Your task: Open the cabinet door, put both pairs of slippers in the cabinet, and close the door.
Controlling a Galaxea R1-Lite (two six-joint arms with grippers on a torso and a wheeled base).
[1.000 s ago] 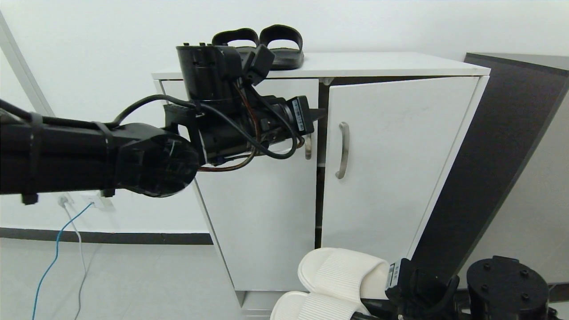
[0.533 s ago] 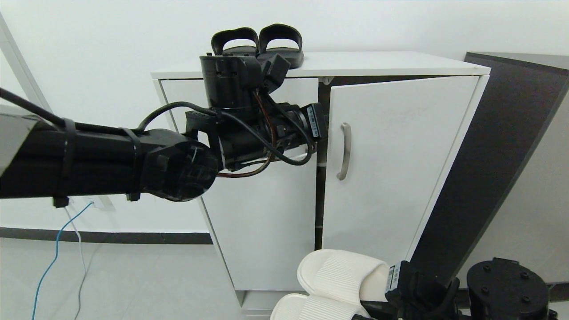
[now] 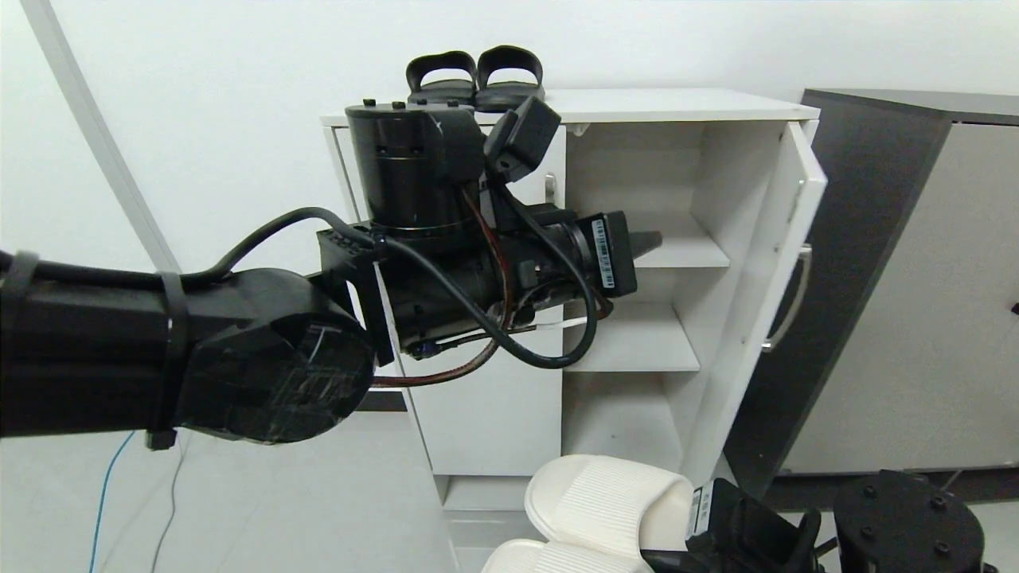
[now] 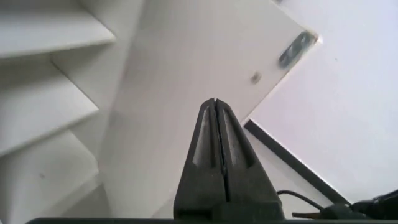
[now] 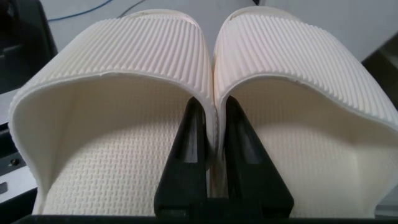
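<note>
The cabinet (image 3: 677, 103) is standing with its right door (image 3: 763, 286) open, black slippers (image 3: 476, 73) sitting on top. Before its base the right gripper (image 5: 213, 112) is pinching white slippers (image 3: 609, 493); the left gripper (image 4: 215, 104), fingers together, is hovering at its shelves (image 3: 637, 346).

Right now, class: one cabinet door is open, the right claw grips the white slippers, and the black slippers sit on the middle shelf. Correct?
No. The head view shows the black slippers on top of the cabinet, not on a shelf. The door is open and the right claw grips the white slippers.
</note>
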